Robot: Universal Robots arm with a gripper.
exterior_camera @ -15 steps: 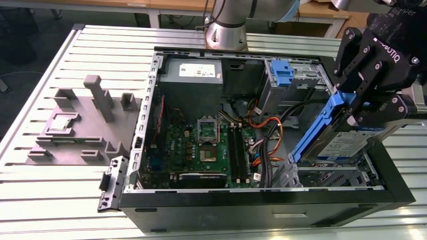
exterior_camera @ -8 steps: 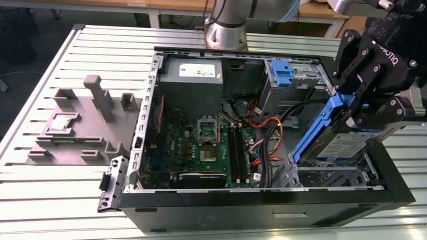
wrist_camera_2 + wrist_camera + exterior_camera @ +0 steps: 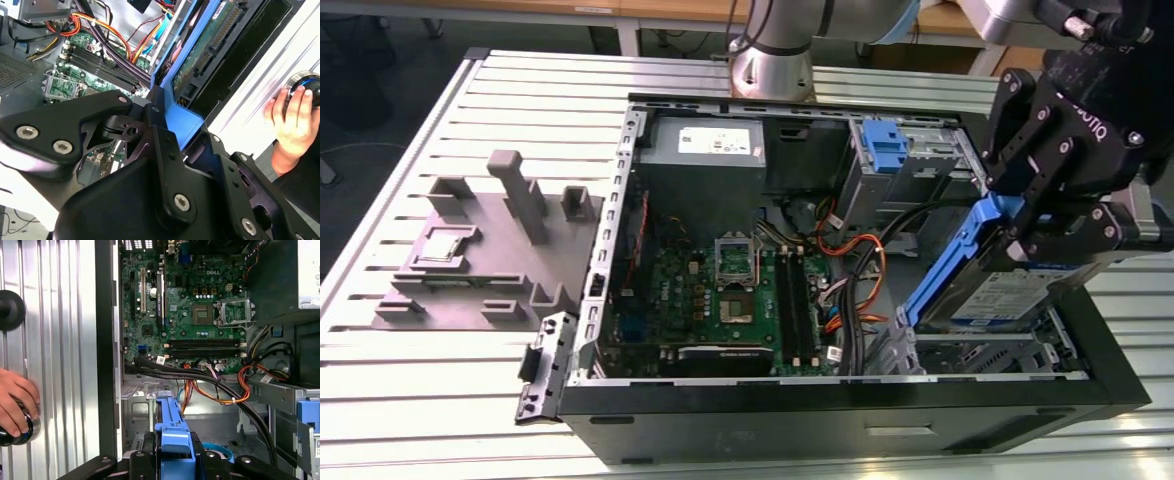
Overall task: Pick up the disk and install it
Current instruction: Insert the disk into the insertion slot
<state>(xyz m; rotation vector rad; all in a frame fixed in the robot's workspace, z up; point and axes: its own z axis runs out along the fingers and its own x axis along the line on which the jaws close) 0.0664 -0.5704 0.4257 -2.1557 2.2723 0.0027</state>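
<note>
exterior view, right of frame: the hand, clenched on the disk, holds it tilted on edge, one blue rail toward frame centre, over the open computer case. the tilt probably lines the rails up with the drive cage just below.

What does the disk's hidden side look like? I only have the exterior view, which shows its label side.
Observer: In the second wrist view, the disk shows a green circuit board and a dark connector.
Operator: Anyone near the case?
Observer: Yes, in the first wrist view a person's hand rests on a round knob on the table, outside the case wall.
Operator: Grip centred?
Observer: There, the disk's blue rail sits midway between the fingers.
</note>
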